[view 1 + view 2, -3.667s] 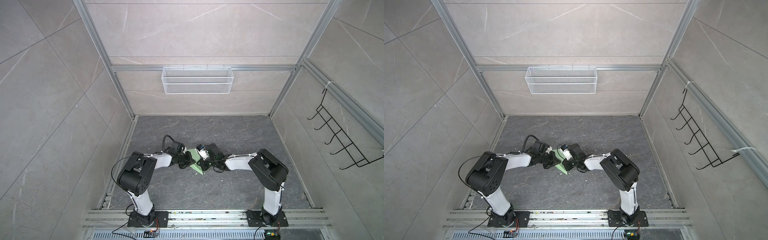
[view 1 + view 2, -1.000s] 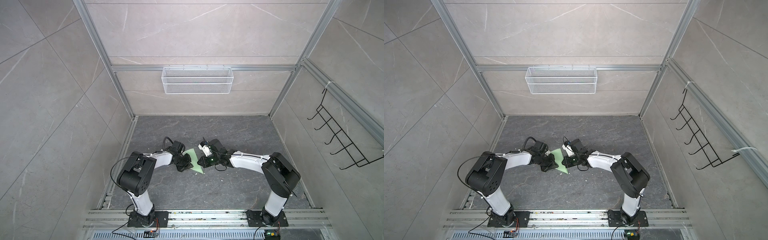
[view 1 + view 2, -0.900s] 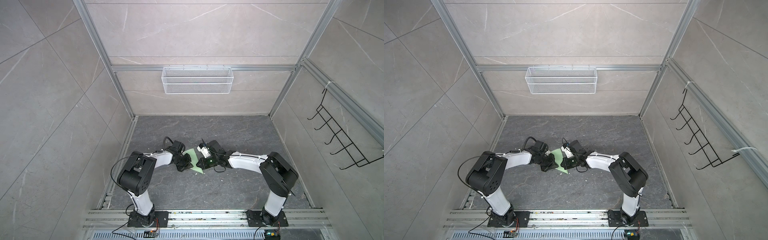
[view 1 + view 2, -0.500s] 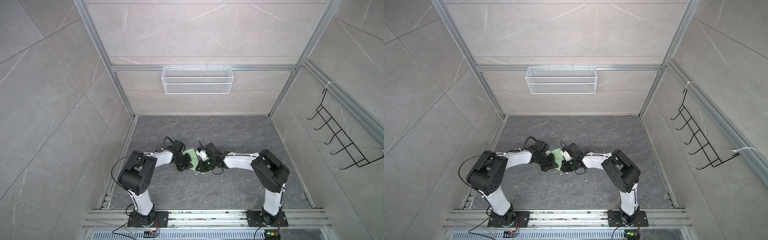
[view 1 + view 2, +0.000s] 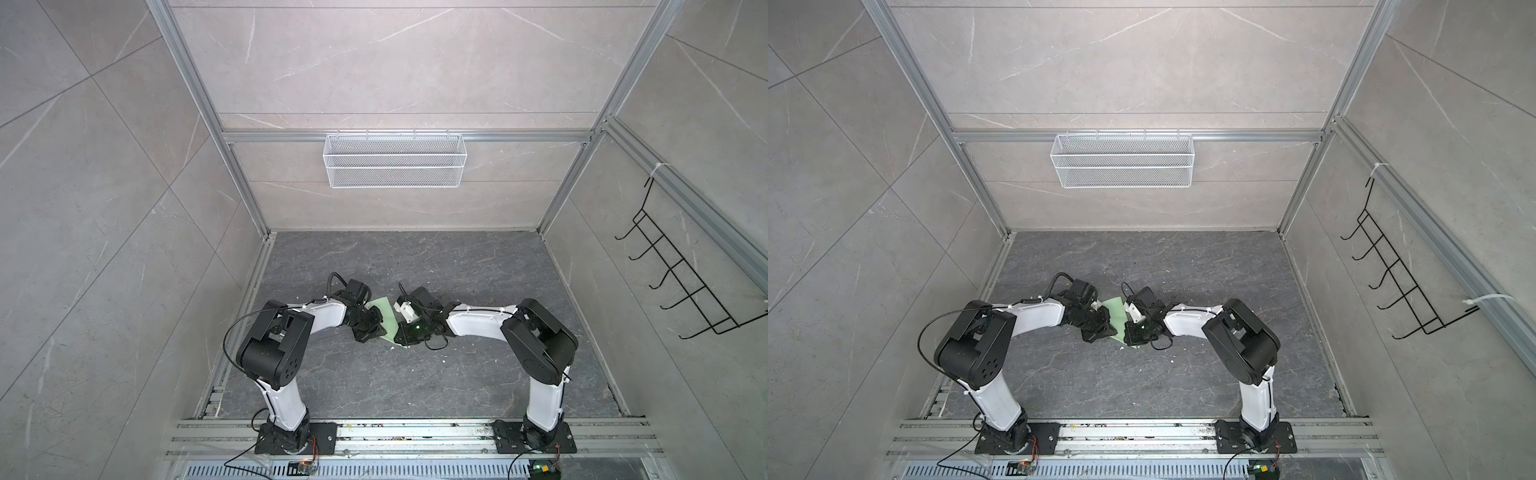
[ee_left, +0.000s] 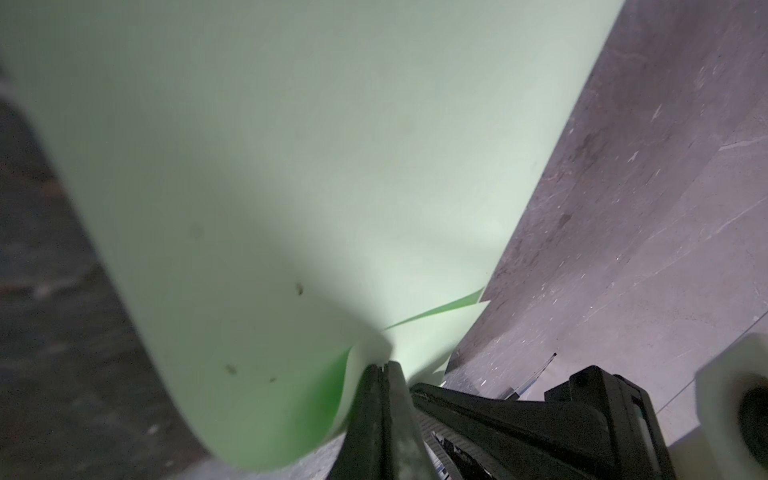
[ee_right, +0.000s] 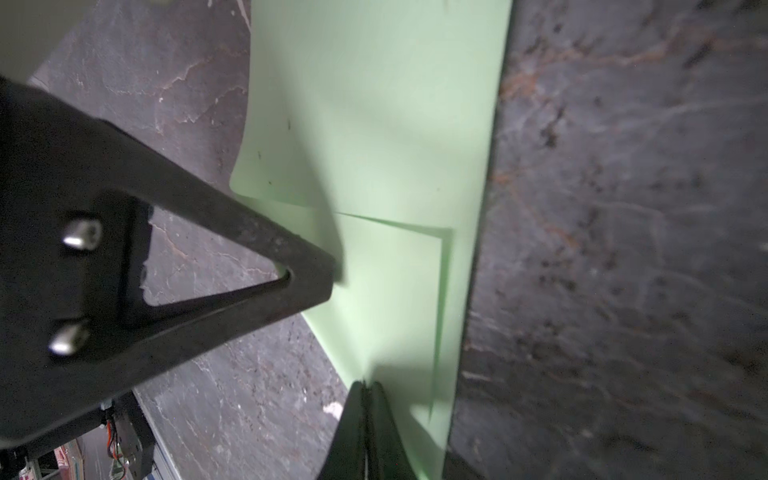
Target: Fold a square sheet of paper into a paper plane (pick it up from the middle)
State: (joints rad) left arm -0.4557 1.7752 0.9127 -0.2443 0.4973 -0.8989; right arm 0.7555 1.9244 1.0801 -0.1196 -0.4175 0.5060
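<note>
The pale green sheet of paper (image 5: 384, 318) (image 5: 1116, 318) lies mid-floor between both arms, folded into overlapping flaps (image 7: 390, 266). In the left wrist view a large part of the paper (image 6: 291, 145) curls up from my left gripper (image 6: 384, 366), whose jaws are shut on its edge. My right gripper (image 7: 368, 384) is shut on a narrow corner of the paper close by. The left gripper's finger (image 7: 249, 257) touches a raised flap just beside it. In both top views the left gripper (image 5: 378, 330) (image 5: 1106, 328) and right gripper (image 5: 398, 337) (image 5: 1128, 332) nearly meet over the paper.
A white wire basket (image 5: 394, 166) hangs on the back wall and a black hook rack (image 5: 681, 291) on the right wall. An aluminium rail (image 5: 395, 432) carries both arm bases at the front. Small white specks (image 7: 332, 409) dot the dark stone floor.
The right gripper has moved left and down onto the paper's near corner, beside the left gripper, and its elbow has swung inward. The left arm has hardly moved.
</note>
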